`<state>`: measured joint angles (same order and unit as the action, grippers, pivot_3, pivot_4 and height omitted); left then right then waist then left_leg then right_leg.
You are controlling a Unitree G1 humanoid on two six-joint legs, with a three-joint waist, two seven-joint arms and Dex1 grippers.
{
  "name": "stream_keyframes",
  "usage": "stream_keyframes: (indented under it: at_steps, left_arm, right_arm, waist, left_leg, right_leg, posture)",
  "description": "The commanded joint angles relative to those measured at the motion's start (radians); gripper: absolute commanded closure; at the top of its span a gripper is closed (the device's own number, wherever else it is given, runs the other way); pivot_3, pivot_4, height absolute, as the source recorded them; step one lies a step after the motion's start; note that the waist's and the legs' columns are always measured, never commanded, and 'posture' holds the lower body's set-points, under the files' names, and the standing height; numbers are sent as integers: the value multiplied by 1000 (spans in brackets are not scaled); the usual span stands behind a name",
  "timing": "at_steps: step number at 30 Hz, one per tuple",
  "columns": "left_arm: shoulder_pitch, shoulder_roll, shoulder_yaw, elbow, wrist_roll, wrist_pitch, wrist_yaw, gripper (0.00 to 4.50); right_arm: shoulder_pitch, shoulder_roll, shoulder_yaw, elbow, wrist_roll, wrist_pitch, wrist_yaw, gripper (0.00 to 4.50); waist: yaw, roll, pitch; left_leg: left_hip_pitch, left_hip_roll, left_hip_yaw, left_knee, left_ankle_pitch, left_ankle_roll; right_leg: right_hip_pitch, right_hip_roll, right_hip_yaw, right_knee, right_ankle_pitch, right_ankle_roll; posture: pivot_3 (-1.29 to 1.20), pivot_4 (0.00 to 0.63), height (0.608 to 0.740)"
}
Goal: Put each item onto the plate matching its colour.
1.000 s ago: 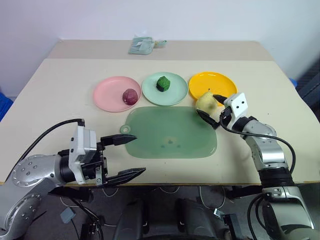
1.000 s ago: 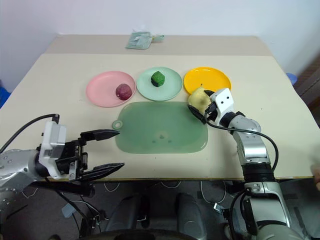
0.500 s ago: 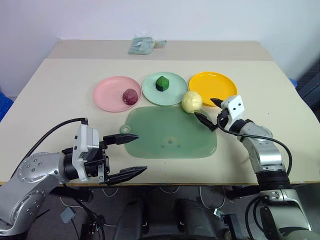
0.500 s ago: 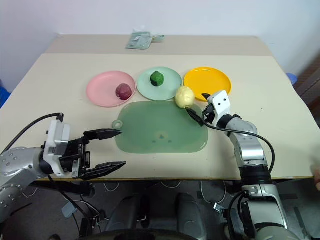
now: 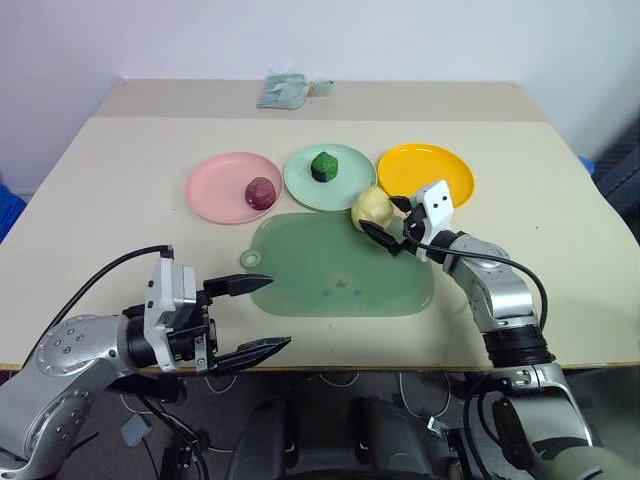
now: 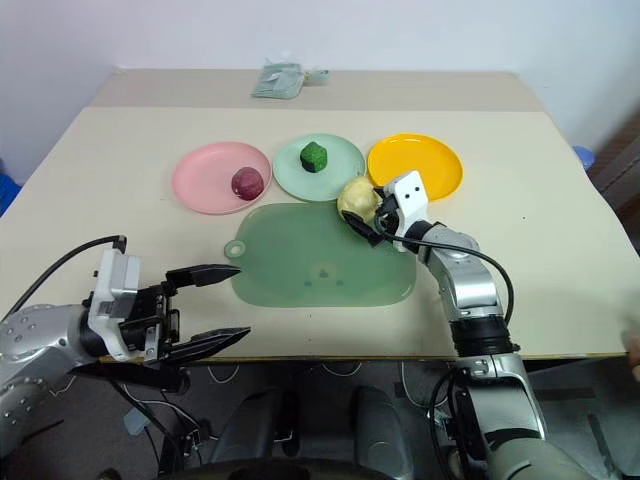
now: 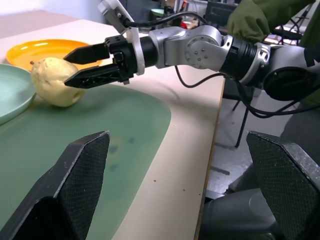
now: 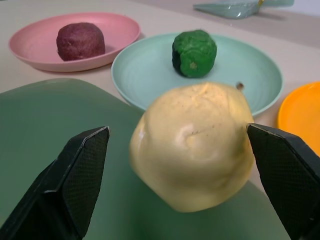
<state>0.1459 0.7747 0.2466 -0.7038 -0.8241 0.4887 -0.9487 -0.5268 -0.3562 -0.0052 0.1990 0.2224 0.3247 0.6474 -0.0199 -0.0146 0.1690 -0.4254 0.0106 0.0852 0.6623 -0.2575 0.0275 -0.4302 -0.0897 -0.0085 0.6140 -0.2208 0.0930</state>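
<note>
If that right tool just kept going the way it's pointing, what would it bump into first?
Most likely the pale yellow lump. It sits right ahead of the open right tool, between the lines of its two fingers. Beyond it lie the mint green plate and the dark green lump.

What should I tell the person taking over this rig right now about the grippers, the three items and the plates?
Left gripper: open, holding nothing, near the table's front edge.
Right gripper: open, its fingers on either side of the yellow item, not closed on it.
Done: the purple item sits on the pink plate, and the green item on the green plate.
Left: the yellow item rests at the far right corner of the green mat, between the green plate and the orange plate. It needs grasping and setting on the orange plate.
</note>
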Motion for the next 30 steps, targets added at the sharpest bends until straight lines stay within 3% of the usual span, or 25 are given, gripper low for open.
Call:
stream_keyframes:
  at_steps: [1,16,21,30]
  left_arm:
    - [1,-5,-6,-49,-7,-7,23,54]
    - [20,-6,-14,-80,-13,-11,69,54]
    - [25,-12,-21,-79,-5,-19,75,0]
    - [30,-25,-31,-84,8,-26,91,0]
  right_arm:
    - [-42,16,-2,3,13,5,-5,0]
    - [-92,27,4,159,-16,-42,4,0]
    - [-105,30,2,188,-20,-64,3,1285]
    - [-220,5,-81,274,30,-145,22,1296]
  waist:
    - [-1,0,0]
    - [-7,1,0]
    - [-15,1,0]
    - [-25,3,1]
  left_leg:
    - [0,0,0,0,0,0]
    - [0,0,0,-2,0,-1]
    - [0,0,0,-3,0,-2]
    - [0,0,1,-7,2,-4]
  right_leg:
    - [0,0,0,0,0,0]
    - [-1,0,0,0,0,0]
    - [-1,-1,0,0,0,0]
    - [-3,-1,0,-1,0,0]
  posture:
    - [0,150,740]
    - [0,150,740]
    - [0,150,740]
    - [0,150,740]
